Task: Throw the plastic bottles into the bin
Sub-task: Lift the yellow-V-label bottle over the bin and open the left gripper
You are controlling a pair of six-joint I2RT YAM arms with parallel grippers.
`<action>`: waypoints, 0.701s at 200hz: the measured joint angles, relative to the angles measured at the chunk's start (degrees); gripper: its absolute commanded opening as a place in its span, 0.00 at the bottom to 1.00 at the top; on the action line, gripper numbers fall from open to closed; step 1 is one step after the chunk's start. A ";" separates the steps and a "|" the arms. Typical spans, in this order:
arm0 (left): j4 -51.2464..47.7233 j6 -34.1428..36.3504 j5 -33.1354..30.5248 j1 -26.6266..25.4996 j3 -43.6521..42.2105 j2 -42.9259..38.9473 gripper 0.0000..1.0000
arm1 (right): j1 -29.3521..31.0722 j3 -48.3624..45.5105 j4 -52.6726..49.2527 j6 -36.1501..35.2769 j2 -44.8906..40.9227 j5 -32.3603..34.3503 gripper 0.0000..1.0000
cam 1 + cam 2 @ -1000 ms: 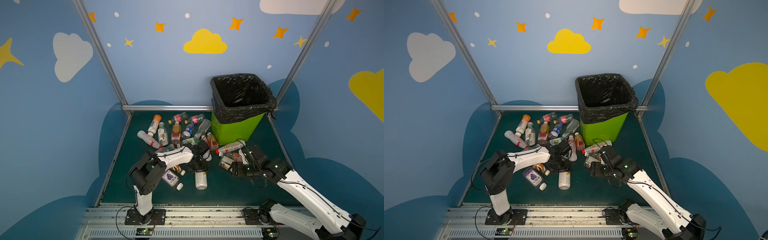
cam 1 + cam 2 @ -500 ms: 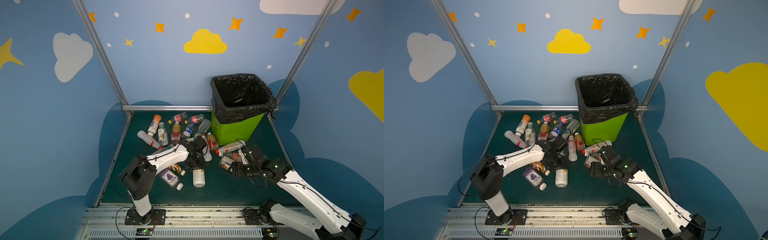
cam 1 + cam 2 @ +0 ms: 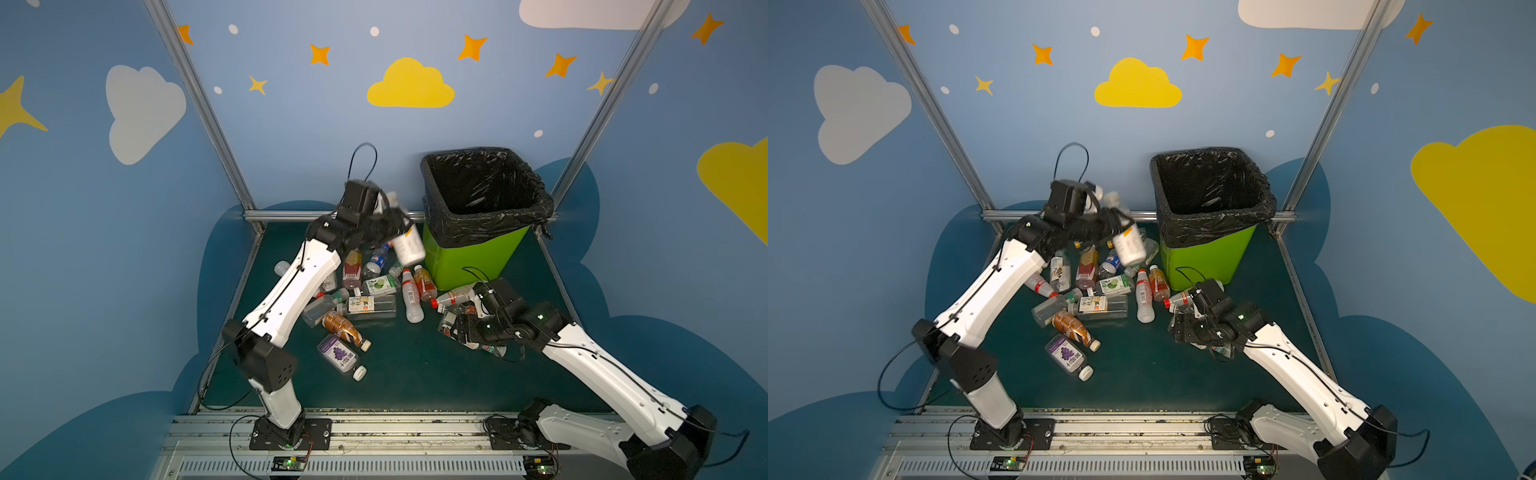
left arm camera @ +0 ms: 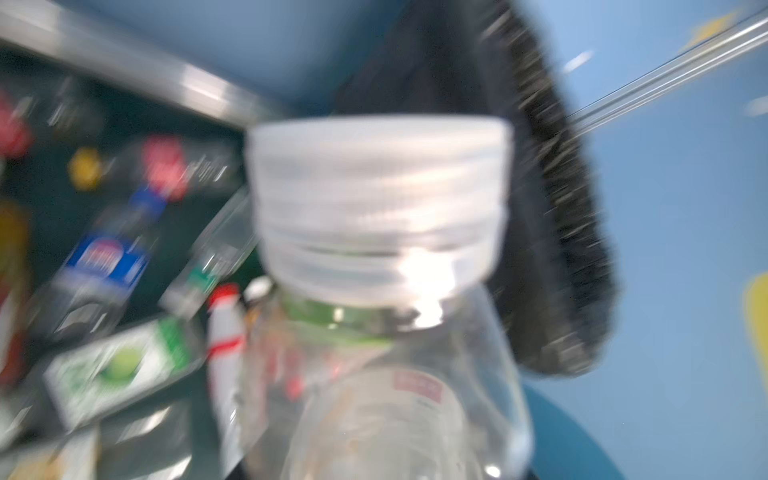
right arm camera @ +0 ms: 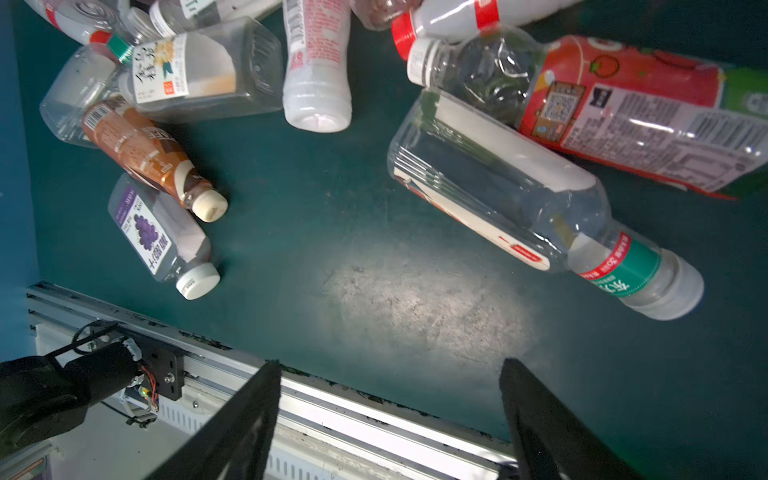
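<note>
Your left gripper (image 3: 390, 226) is up off the floor with its jaws clamped on a clear plastic bottle with a white screw cap (image 3: 409, 247). In both top views that bottle hangs tilted just beside the left side of the tall lime-green plastic bin (image 3: 469, 259), next to the crinkly black bag (image 3: 486, 216) folded over the rim and not over the opening. I can't tell whether it's touching the bin. The left wrist view is a smeary mess, but you can make out the white cap (image 4: 378, 208) dead centre with the black bag looming behind it. Your right gripper (image 5: 390, 415) sits low over the dark green mat (image 5: 332, 216), its two black fingers (image 5: 232, 424) spread wide with nothing between them. Just past them lies a clear ribbed bottle with a teal neck band (image 5: 519, 199), and touching it is a crumpled bottle with a red tomato label (image 5: 623, 95). The rest of the plastic bottles (image 3: 370, 291) are scattered on their sides across the mat between your two arms, in front of the bin and to its left. A squarish bottle with a purple grape label (image 3: 340, 357) lies nearest the front rail, with a brown-labelled bottle with a cream cap (image 3: 343, 330) right next to it.
</note>
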 measured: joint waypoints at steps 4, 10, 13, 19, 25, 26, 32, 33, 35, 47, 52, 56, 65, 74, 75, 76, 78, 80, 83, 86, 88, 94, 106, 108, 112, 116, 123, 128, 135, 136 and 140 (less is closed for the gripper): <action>1.42 0.24 0.15 -0.42 5.29 3.63 0.70 | -0.02 0.66 0.04 -0.26 0.68 -0.09 0.83; 3.76 0.66 0.37 -1.01 14.99 9.62 0.78 | -0.20 1.60 0.11 -0.52 1.64 -0.26 0.83; 4.81 0.31 0.42 -1.31 19.87 12.17 0.83 | -0.22 2.03 0.11 -0.61 2.01 -0.33 0.84; 7.58 0.15 0.31 -1.92 29.81 18.58 0.94 | -0.24 2.89 0.13 -0.87 2.93 -0.44 0.84; 11.23 -0.74 0.04 -2.34 36.63 23.78 1.00 | -0.28 3.72 0.17 -1.07 3.78 -0.50 0.83; 11.76 -0.92 -0.02 -2.38 37.09 24.13 1.00 | -0.28 3.82 0.17 -1.07 3.87 -0.50 0.83; 15.32 -1.73 -0.24 -2.84 38.21 26.53 1.00 | -0.33 4.50 0.28 -1.25 4.57 -0.55 0.83; 15.87 -1.99 -0.35 -2.93 38.10 26.77 1.00 | -0.33 4.59 0.31 -1.25 4.63 -0.55 0.83; 16.57 -2.36 -0.50 -3.08 37.75 27.10 1.00 | -0.35 4.76 0.37 -1.27 4.83 -0.57 0.83; 19.28 -2.49 -1.90 -3.56 33.11 27.52 1.00 | -0.50 5.35 0.83 -1.42 5.55 -0.76 0.83; 19.23 -2.14 -2.40 -3.63 31.56 27.58 1.00 | -0.59 5.38 1.07 -1.42 5.66 -0.79 0.84; 18.84 -1.73 -2.62 -3.63 30.86 27.71 1.00 | -0.68 5.38 1.11 -1.42 5.70 -0.79 0.83; 17.66 -0.07 -3.58 -3.56 30.62 28.13 1.00 | -0.87 5.38 1.18 -1.36 5.75 -0.81 0.84; 14.95 1.46 -3.89 -3.37 32.26 28.15 1.00 | -1.07 5.38 1.38 -1.16 5.73 -0.70 0.83; 14.40 1.77 -3.96 -3.32 32.57 28.11 1.00 | -1.09 5.38 1.42 -1.18 5.73 -0.68 0.84; 14.19 1.92 -4.00 -3.32 32.72 28.09 1.00 | -1.11 5.38 1.46 -1.16 5.70 -0.66 0.83; 13.55 2.43 -4.13 -3.28 33.24 28.04 1.00 | -1.16 5.38 1.55 -1.11 5.70 -0.63 0.83; 13.03 2.73 -4.24 -3.26 33.73 28.00 1.00 | -1.18 5.38 1.62 -1.05 5.68 -0.61 0.84; 11.96 3.67 -4.48 -3.21 34.49 27.56 1.00 | -1.22 5.38 1.70 -1.01 5.66 -0.48 0.84; 11.04 4.24 -4.52 -3.13 34.88 27.32 1.00 | -1.29 5.38 1.79 -0.98 5.64 -0.44 0.84; 10.40 4.72 -4.66 -3.08 35.19 26.97 1.00 | -1.33 5.38 1.86 -0.98 5.62 -0.35 0.83; 8.24 6.45 -5.27 -2.95 35.54 25.51 1.00 | -1.44 5.38 2.01 -0.96 5.49 -0.24 0.84; 4.07 9.46 -6.69 -2.91 34.29 20.94 1.00 | -1.73 5.31 2.19 -1.09 4.98 0.42 0.84; 3.26 9.90 -6.97 -2.93 33.94 19.89 1.00 | -1.79 5.27 2.21 -1.18 4.83 0.55 0.84; 2.45 10.97 -7.43 -2.93 32.37 17.64 1.00 | -1.92 5.18 2.36 -1.33 4.52 0.72 0.84; 1.55 11.87 -8.00 -2.95 30.80 15.15 1.00 | -2.14 5.09 2.34 -1.53 4.22 0.96 0.84; 0.33 13.44 -9.01 -2.93 27.04 10.25 1.00 | -2.56 4.94 2.34 -2.05 3.65 1.20 0.83; -0.35 14.36 -9.75 -2.93 24.04 6.86 1.00 | -2.93 4.76 2.29 -2.54 3.21 1.36 0.84; -1.38 15.50 -10.62 -2.80 19.67 1.97 1.00 | -3.32 4.61 2.21 -3.13 2.78 1.62 0.83; -1.40 15.56 -10.69 -2.78 19.26 1.44 1.00 | -3.39 4.55 2.21 -3.32 2.71 1.75 0.83; -1.95 16.00 -11.08 -2.69 16.79 -1.16 1.00 | -3.54 4.42 2.16 -3.72 2.54 1.90 0.84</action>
